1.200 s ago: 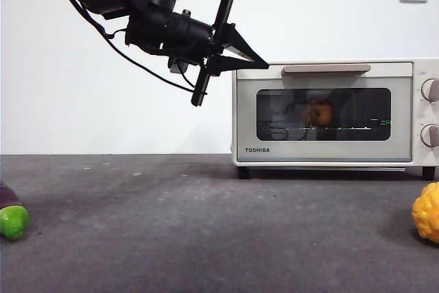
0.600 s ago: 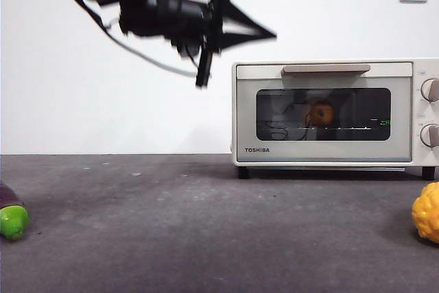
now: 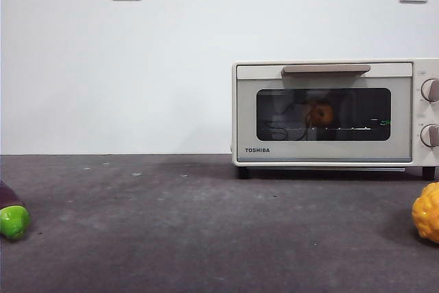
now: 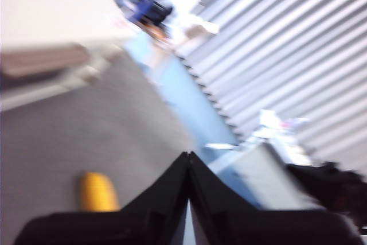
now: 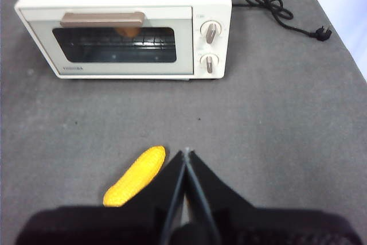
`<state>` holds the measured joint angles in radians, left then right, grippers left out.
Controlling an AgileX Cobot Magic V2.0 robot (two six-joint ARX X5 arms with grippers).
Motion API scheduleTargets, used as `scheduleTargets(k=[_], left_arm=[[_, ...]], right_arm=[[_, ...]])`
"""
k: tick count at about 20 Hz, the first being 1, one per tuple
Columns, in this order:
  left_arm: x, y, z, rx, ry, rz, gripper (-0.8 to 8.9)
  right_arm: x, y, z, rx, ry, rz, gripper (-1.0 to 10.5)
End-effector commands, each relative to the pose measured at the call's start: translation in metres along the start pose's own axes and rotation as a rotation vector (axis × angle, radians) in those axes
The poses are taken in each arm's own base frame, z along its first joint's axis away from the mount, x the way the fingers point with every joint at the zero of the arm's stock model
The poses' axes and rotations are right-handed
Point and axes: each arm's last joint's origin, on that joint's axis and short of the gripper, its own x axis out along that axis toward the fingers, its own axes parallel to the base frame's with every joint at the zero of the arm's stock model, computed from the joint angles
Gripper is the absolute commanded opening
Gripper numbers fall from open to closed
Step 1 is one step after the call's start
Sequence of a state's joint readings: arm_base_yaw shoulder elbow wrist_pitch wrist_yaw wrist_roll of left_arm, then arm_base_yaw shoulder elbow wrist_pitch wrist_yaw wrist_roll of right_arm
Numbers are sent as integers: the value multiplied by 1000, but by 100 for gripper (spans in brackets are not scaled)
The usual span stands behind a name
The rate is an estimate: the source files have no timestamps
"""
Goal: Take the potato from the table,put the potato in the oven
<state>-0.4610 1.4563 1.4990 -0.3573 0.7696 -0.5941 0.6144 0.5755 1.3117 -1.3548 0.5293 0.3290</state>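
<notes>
Both tools, left [image 4: 188, 159] and right [image 5: 186, 154], clenched, empty; one potato [image 3: 319, 113] inside one oven [image 3: 329, 111].

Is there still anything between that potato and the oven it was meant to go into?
Nothing visible. The potato already sits inside the oven, on its rack behind the closed glass door. Both end effectors are away from it: the right end effector hangs above the table near the corn.
</notes>
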Motion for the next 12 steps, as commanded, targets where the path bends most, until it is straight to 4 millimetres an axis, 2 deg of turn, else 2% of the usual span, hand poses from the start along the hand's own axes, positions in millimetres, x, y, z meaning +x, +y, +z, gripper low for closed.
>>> scheduleTargets(k=[1, 7, 12], left_arm=[[-32, -22, -11, 239, -45, 187, -5], [-92, -61, -36, 389, -128, 502, -5], [-132, -86, -55, 444, -235, 689, -5]], right_arm=[[6, 4, 2, -39, 40, -17, 2], [15, 12, 7, -69, 76, -31, 2], [16, 12, 7, -76, 78, -36, 2]])
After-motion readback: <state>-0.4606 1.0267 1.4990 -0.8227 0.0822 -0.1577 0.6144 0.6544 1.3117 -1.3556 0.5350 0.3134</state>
